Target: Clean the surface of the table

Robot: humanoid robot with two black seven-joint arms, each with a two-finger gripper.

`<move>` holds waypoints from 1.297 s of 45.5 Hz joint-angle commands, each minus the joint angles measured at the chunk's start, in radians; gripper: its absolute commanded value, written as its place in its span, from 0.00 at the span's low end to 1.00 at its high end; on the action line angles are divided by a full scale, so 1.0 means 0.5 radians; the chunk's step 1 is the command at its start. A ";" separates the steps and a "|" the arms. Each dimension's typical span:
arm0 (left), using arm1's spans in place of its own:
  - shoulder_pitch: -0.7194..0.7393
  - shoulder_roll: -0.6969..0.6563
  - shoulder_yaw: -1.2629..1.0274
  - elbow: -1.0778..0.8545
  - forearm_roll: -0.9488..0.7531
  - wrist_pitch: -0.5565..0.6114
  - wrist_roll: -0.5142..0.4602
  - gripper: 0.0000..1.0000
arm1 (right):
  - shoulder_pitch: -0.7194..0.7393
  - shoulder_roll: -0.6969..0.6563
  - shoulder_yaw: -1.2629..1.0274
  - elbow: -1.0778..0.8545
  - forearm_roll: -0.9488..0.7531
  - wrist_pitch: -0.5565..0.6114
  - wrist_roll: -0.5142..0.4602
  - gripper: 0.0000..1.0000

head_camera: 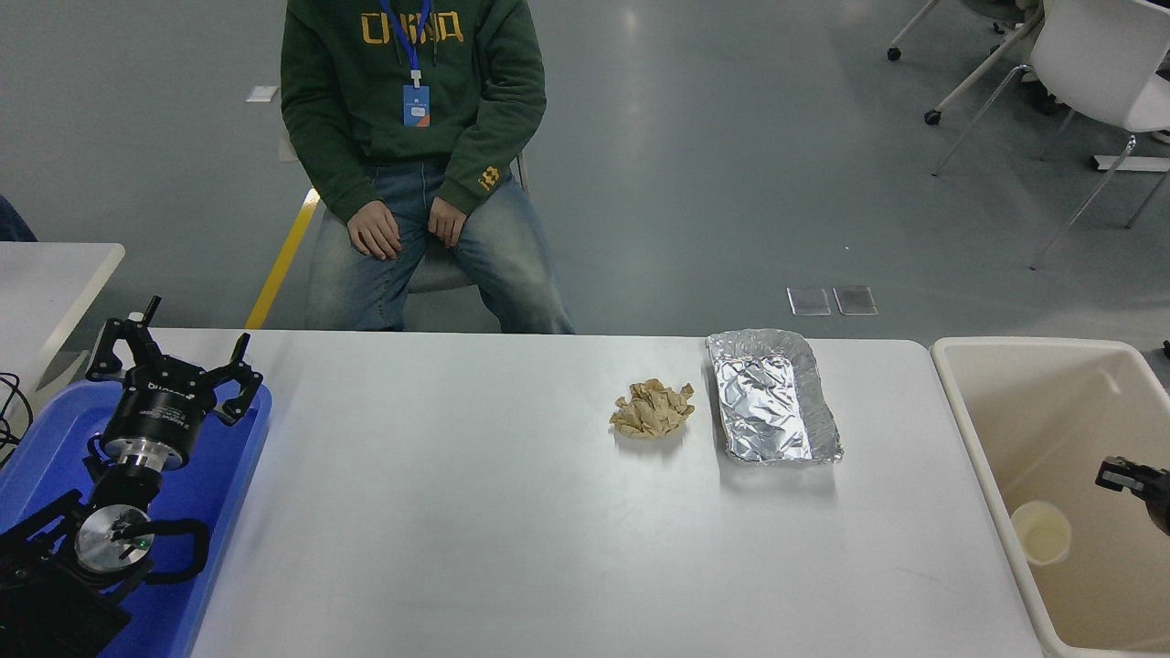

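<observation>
1. The table surface lies bare across its left, middle and near parts.
2. Obstacles sit toward 1 o'clock from the table's middle: a crumpled brown paper, and just beside it at 3 o'clock a foil tray, with a narrow gap between them.
3. The beige bin borders the table's 3 o'clock edge.

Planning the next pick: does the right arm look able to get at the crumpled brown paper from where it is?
Probably yes. The right gripper hangs over the beige bin; only the foil tray lies between it and the crumpled brown paper, low enough to pass over.
</observation>
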 commanded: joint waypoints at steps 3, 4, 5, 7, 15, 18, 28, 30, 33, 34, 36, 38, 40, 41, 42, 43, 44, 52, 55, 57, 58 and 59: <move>0.000 0.000 0.000 0.000 0.000 0.000 0.000 1.00 | 0.003 0.011 0.002 -0.067 0.270 -0.001 -0.018 1.00; 0.000 0.000 0.000 0.000 0.000 0.000 0.000 1.00 | 0.003 0.011 0.002 -0.067 0.291 -0.001 -0.018 1.00; 0.000 0.000 0.000 0.000 0.000 0.000 0.000 1.00 | 0.000 0.014 0.005 -0.067 0.313 -0.004 -0.018 1.00; 0.000 0.000 0.000 0.000 0.000 0.000 0.000 1.00 | -0.006 0.014 0.005 -0.070 0.359 -0.010 -0.012 1.00; 0.000 0.000 0.003 0.000 0.000 0.003 0.000 1.00 | 0.003 0.011 0.011 -0.070 0.500 -0.016 0.003 1.00; 0.000 0.000 0.003 0.000 0.000 0.003 0.000 1.00 | 0.010 0.001 0.011 -0.070 0.561 -0.007 0.003 1.00; 0.000 0.000 0.003 0.000 0.000 0.003 0.000 1.00 | 0.086 -0.005 0.011 -0.070 0.721 0.018 0.003 1.00; 0.000 0.000 0.003 0.000 0.000 0.003 0.000 1.00 | 0.099 -0.008 0.011 -0.070 0.761 0.027 0.003 1.00; 0.000 0.000 0.003 0.000 0.000 0.003 0.000 1.00 | 0.111 -0.011 0.017 -0.055 0.822 0.024 0.006 1.00; 0.000 0.000 0.003 0.000 0.000 0.006 0.000 1.00 | 0.114 -0.014 0.030 -0.055 0.847 0.021 0.009 1.00; 0.000 0.000 0.003 0.000 0.000 0.003 0.000 1.00 | 0.129 -0.023 0.100 -0.037 0.880 0.024 0.015 1.00; 0.000 0.000 0.003 0.000 0.000 0.003 0.000 1.00 | 0.175 -0.035 0.256 0.006 0.905 0.024 0.021 1.00; -0.003 0.000 0.003 0.000 -0.003 0.003 0.000 1.00 | 0.230 -0.048 0.476 0.065 0.905 0.027 0.021 1.00; 0.000 0.000 0.003 0.000 0.000 0.006 0.000 1.00 | 0.249 -0.051 0.590 0.092 0.905 0.027 0.021 1.00; 0.000 0.000 0.003 0.000 0.000 0.003 0.000 1.00 | 0.264 -0.060 0.707 0.123 0.902 0.027 0.021 1.00; -0.003 0.000 0.003 0.000 0.000 0.003 0.000 1.00 | 0.282 -0.069 0.814 0.150 0.896 0.027 0.021 1.00; -0.003 0.000 0.003 0.000 -0.003 0.003 0.000 1.00 | 0.289 -0.078 0.921 0.178 0.890 0.027 0.021 1.00; 0.000 0.000 0.003 0.000 0.000 0.003 0.000 1.00 | 0.280 -0.155 1.548 0.549 0.877 0.027 0.021 1.00; -0.003 0.000 0.003 0.000 -0.003 0.006 0.000 1.00 | 0.252 -0.229 1.729 0.770 0.877 0.027 0.021 1.00; 0.000 0.000 0.003 0.000 -0.003 0.003 0.000 1.00 | 0.222 -0.272 1.830 0.923 0.877 0.027 0.021 1.00; -0.003 0.000 0.003 0.000 0.000 0.003 0.000 1.00 | 0.197 -0.293 1.882 0.997 0.877 0.027 0.021 1.00; -0.003 0.000 0.003 0.000 -0.003 0.003 0.000 1.00 | 0.169 -0.314 1.931 1.067 0.877 0.027 0.021 1.00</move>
